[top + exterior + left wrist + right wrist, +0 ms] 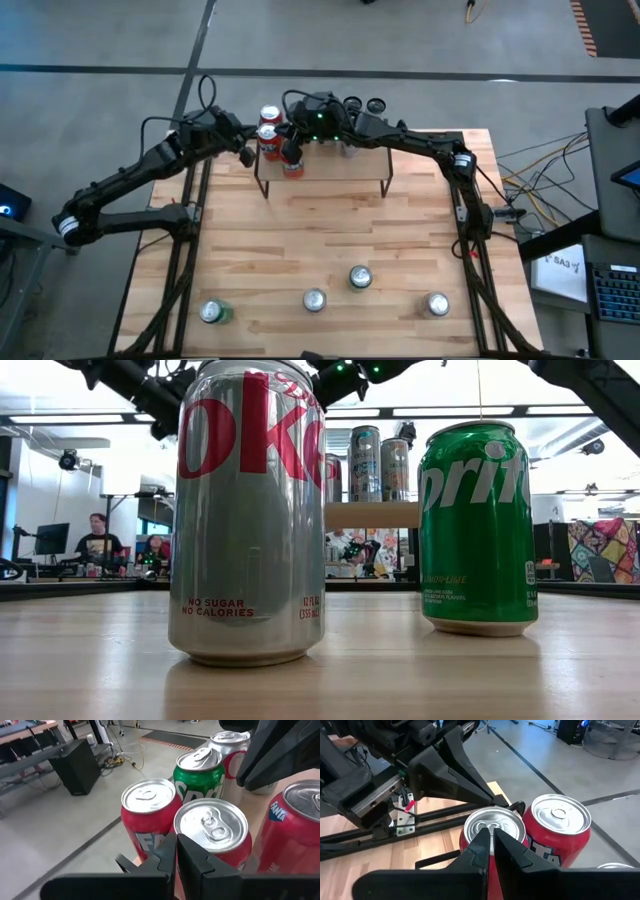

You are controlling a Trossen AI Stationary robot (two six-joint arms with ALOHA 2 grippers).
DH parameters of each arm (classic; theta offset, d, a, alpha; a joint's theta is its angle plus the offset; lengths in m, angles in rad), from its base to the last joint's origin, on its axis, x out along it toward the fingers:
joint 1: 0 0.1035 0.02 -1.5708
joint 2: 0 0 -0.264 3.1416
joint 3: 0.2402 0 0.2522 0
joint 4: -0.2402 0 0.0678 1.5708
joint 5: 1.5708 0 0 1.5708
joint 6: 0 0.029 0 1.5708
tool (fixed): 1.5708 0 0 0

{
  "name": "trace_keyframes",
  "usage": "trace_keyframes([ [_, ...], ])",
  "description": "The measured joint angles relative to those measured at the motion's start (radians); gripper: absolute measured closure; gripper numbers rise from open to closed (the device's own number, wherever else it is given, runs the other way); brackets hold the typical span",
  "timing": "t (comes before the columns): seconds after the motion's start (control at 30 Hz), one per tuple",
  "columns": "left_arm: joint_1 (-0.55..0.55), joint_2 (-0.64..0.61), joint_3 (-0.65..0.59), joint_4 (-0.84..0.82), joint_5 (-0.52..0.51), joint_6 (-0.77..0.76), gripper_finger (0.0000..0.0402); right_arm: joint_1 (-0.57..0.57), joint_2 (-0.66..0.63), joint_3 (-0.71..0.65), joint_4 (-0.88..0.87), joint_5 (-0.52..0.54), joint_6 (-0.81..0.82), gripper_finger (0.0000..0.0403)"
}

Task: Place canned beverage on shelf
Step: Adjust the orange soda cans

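Two dark robot arms are reaching over a wooden table (330, 250) toward a small raised shelf (330, 168) standing at the table's far edge. The left gripper (246, 155) is hovering just off the shelf's left end, its jaws pressed together and holding nothing. The right gripper (291, 152) is hanging over the left part of the shelf, its jaws also together and empty, directly above a red can (292, 168) standing on the shelf. Two more red cans (269, 125) are sitting at the shelf's far left corner, close beside one another. In the left wrist view, red cans (148, 815) and a green can (199, 772) are crowding together just beyond that gripper's closed fingers (165, 857). Well away from the shelf, along the table's near edge, four loose cans are standing upright: a green can (213, 312) toward the left, a silver can (314, 299) near the middle, another can (360, 277) slightly nearer the shelf, and one more (437, 303) toward the right. In the low view, a silver cola can (247, 510) and a green soda can (476, 525) are looming close, with the shelf behind them and a person (97, 540) sitting in the room beyond.
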Motion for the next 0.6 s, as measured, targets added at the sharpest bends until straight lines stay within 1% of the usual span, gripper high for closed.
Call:
trace_keyframes([
  [0.33,-0.024,0.005,0.0,-0.027,0.013,-0.073,0.0402,0.0,0.0,0.0,-0.005,0.0,-0.013,0.039],
  [0.6,-0.037,0.001,0.0,-0.033,0.017,-0.103,0.0402,0.0,0.0,0.0,-0.016,0.0,-0.016,0.039],
])
